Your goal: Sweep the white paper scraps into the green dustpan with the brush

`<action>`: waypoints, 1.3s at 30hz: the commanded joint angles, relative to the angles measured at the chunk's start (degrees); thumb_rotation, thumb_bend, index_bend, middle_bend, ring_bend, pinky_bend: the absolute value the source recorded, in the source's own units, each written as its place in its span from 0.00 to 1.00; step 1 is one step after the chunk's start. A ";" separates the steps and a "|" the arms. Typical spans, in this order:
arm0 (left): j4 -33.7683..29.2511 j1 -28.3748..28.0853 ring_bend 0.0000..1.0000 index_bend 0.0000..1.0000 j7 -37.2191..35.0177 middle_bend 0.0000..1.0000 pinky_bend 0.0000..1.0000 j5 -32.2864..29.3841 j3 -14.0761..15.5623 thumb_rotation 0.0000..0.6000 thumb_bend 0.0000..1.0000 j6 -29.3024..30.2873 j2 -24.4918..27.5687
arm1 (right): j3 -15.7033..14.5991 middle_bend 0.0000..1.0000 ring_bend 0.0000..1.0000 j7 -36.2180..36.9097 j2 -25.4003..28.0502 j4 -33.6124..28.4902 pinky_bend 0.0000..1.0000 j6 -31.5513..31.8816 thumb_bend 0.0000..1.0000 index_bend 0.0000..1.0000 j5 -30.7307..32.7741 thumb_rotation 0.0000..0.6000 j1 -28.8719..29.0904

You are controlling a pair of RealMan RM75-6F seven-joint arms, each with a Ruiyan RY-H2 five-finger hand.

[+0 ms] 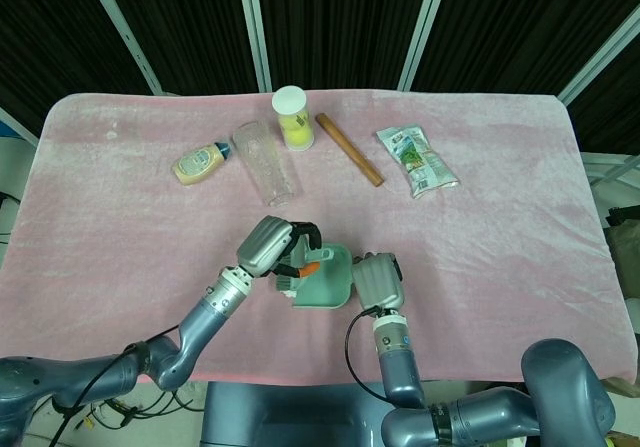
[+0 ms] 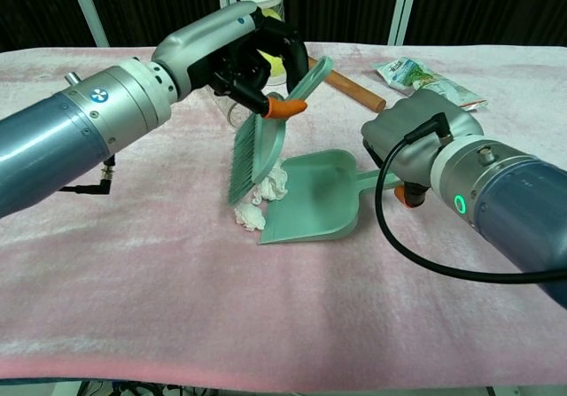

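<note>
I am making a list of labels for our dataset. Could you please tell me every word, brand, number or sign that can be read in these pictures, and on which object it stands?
No text can be read as words.
Snack packet: printing, too small to read.
Sauce bottle: label blurred.
Left arm: round blue and white emblem, letters not legible.
Right arm: glowing green ring, a light, not text.

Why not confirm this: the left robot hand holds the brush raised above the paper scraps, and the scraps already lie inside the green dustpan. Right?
Not quite. The chest view shows the paper scraps on the cloth beside the green dustpan, not inside it. The left robot hand does hold the brush raised above them.
</note>
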 commanded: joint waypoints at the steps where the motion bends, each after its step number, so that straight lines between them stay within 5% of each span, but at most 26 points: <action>1: 0.27 0.42 0.79 0.66 0.59 0.71 0.93 -0.99 0.76 1.00 0.35 -1.50 1.20 | -0.07 0.55 0.60 -0.05 -0.08 0.15 0.71 -0.05 0.39 0.57 0.08 1.00 0.02; 12: 3.14 -0.06 0.79 0.66 1.76 0.71 0.93 -2.60 2.20 1.00 0.35 -4.40 -1.30 | -0.06 0.55 0.60 0.07 -0.16 0.81 0.71 -0.47 0.39 0.57 0.47 1.00 0.01; 26: 10.15 -1.87 0.79 0.66 -3.02 0.71 0.93 0.35 -0.24 1.00 0.35 1.17 -10.49 | -0.28 0.55 0.60 0.04 0.01 0.14 0.71 -0.11 0.39 0.57 0.27 1.00 0.01; 39: 12.47 -2.70 0.79 0.66 -6.69 0.71 0.93 2.69 -1.21 1.00 0.35 5.09 -12.86 | -0.38 0.55 0.60 -0.11 0.00 -0.65 0.71 0.49 0.40 0.57 -0.04 1.00 0.03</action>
